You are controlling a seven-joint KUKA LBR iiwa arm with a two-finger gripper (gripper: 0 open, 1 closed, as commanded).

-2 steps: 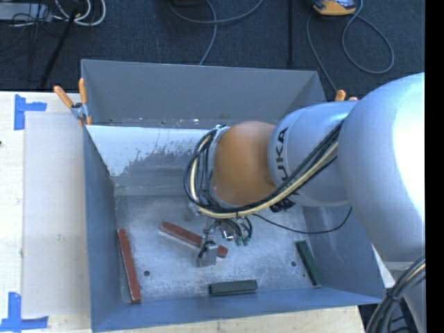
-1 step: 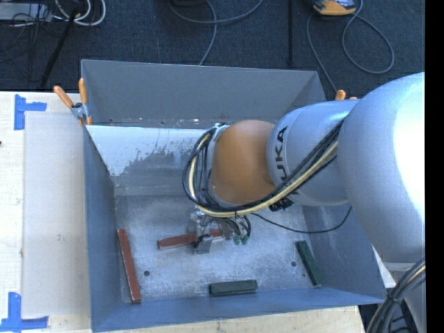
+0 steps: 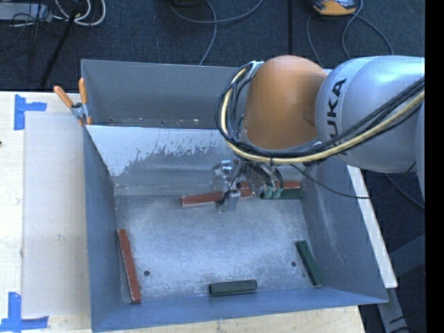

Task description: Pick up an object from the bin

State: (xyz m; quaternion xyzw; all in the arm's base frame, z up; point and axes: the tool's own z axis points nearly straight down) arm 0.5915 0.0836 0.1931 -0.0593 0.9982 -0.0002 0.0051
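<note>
My gripper [image 3: 225,198] hangs under the orange wrist cover at the back of the bin, right of centre. Its tips are down at the right end of a reddish-brown bar [image 3: 201,200] that lies flat along the back of the floor. Whether the bar is between the fingers is hidden by the gripper body. Just right of the gripper, a small reddish and green piece [image 3: 286,189] lies against the right wall.
A long reddish-brown bar [image 3: 128,266] lies along the left wall at the front. A dark green bar [image 3: 233,288] rests at the front edge, and another dark green bar [image 3: 308,262] leans along the right wall. The arm covers the bin's back right.
</note>
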